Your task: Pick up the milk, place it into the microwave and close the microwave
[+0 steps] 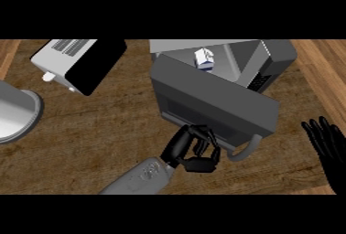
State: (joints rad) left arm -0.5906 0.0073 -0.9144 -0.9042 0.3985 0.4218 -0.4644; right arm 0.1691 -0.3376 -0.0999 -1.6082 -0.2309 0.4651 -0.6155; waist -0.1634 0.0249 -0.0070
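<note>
Nearest the lower edge we noted the left hand on its grey forearm, rising from the bottom centre of the head view. Its fingers were curled inward, knuckles toward the microwave door. We could not see anything enclosed in them. The fingertips lay against the door's lower edge, just beside the curved grey door handle; whether they touched the handle itself we could not tell.

At the right edge, the right hand showed with fingers straight and pointing up, holding nothing, well apart from the microwave.

Both hands were over the wooden counter, brown and grained.

Beyond the left hand the door, dark grey with a darker window panel, stood swung partly outward across the front of the microwave, its handle end toward us.

Farther on, behind the door's upper edge, the milk stood upright inside the microwave's pale cavity, a white carton with blue marking. Only its upper part showed above the door.

At the left edge we recorded part of a round metal pot or basin. Toward the far left lay a white and black toaster-like appliance, slots on top, set at an angle.
</note>
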